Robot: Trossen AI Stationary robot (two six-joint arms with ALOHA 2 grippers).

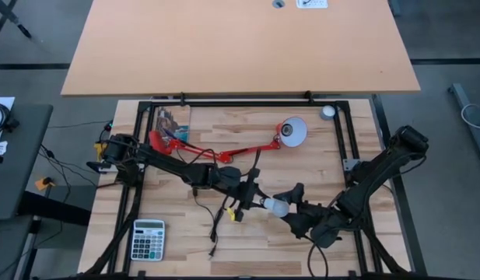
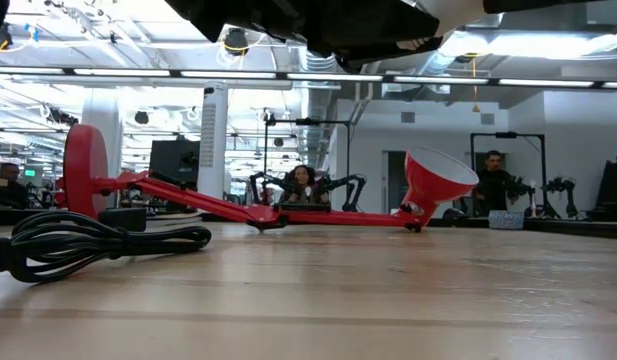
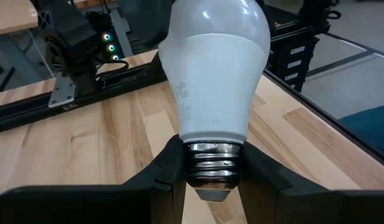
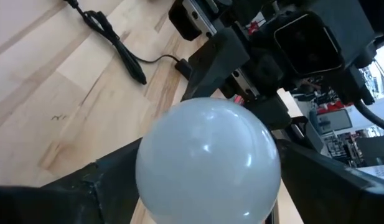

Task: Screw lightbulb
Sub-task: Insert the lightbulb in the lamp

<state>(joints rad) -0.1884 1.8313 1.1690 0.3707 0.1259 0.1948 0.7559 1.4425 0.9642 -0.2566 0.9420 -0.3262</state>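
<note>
Left wrist view: left gripper (image 3: 213,180) pinches the lightbulb (image 3: 216,74) by its screw base; right gripper (image 4: 198,180) fingers cradle the light, slippery, fragile globe; safest held gently at the base

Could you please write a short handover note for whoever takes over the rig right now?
Left gripper: shut on the lightbulb by its screw base, above mid-table.
Right gripper: fingers on either side of the glass end; a firm grip cannot be confirmed.
Red lamp: lying on the table beyond the arms, shade at the far right, no bulb in it.
Done: bulb lifted and held between both arms.
Left: carry it to the shade and screw it in.
</note>
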